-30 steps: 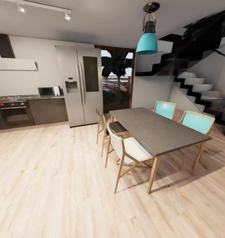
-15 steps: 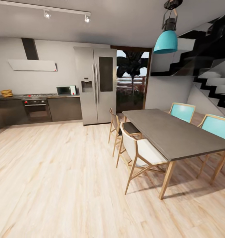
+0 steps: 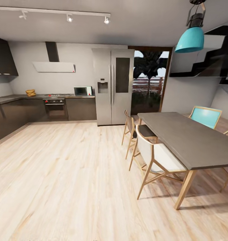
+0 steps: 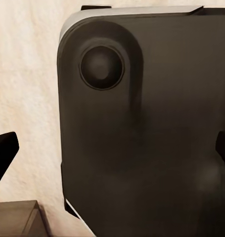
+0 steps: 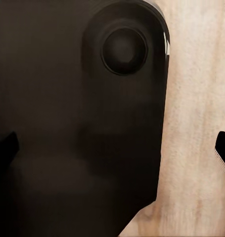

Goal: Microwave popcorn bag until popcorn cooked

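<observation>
The kitchen filled the frame's left, its bench carrying the microwave at centre-left and a tan thing, perhaps the popcorn bag, further left, far ahead; each gripper was open, with nothing between the fingertips

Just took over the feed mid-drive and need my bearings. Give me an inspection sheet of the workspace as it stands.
Surface: countertop along the far wall, beyond open wood floor.
Job's things: microwave on the countertop beside the fridge, door looks shut; tan object left of the hob, too small to tell if it is the popcorn bag.
Clutter: nothing seen.
Grippers: left gripper and right gripper open, fingertips spread at the frame edges, nothing between them.
Cables: nothing seen.
Surroundings: dining table with chairs at right, pendant lamp, stairs.
</observation>
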Controlling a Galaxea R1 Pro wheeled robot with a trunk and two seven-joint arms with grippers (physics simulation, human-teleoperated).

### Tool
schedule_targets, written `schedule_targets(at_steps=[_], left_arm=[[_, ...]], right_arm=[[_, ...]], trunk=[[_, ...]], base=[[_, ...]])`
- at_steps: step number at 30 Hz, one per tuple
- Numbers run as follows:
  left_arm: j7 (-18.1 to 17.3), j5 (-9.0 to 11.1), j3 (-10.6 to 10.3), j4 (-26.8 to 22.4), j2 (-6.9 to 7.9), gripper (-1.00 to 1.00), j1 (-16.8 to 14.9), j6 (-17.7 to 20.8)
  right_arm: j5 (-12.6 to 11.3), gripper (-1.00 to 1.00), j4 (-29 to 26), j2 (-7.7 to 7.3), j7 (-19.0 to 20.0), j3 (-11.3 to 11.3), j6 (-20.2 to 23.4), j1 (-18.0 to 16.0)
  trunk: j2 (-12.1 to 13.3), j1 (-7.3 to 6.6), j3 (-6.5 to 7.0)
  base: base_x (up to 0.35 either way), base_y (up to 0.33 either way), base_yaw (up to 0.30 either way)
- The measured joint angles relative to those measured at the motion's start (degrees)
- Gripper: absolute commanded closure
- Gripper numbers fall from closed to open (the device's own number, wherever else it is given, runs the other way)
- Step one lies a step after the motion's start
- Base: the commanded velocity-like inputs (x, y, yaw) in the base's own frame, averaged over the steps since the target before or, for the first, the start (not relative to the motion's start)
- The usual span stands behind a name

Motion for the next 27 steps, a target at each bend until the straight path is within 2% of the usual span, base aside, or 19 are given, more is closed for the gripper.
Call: schedule_targets(at_steps=[22, 27], left_arm=[[0.00, 0.04, 0.01, -0.08, -0.03, -1.00, 0.00, 0.00], [0.00, 0.02, 0.00, -0.09, -0.64, -1.00, 0.00, 0.00]], right_arm=[[-0.32, -1.00, -0.02, 0.00, 0.00, -0.08, 0.00, 0.00], [-0.27, -1.00, -0.02, 0.00, -0.02, -0.07, 0.00, 0.00]], trunk=[[0.00, 0.00, 0.00], [0.00, 0.00, 0.00]], base=[[0.000, 0.000, 0.273], [0.000, 0.000, 0.272]])
